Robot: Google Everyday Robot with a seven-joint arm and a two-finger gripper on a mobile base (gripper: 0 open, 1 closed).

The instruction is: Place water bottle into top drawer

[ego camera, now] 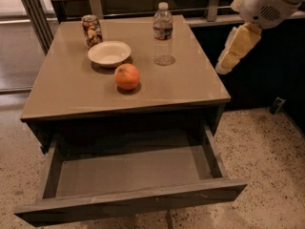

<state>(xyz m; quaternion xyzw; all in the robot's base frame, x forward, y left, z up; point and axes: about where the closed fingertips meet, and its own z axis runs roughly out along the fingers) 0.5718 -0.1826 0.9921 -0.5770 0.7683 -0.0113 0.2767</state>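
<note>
The water bottle (163,35) was seen standing upright, capped, toward the back of the table (190,85), well apart from the top drawer (128,171). The drawer was pulled out below the table's front edge, with its grey bottom exposed. The gripper (236,49) was held in the air off the table's right side, level with the bottle and apart from it, with nothing seen in its grasp. It was released, not clenched. To the left of the bottle a bowl (109,53) was set, with a can (91,30) just behind it and an orange (127,76) in front.
</note>
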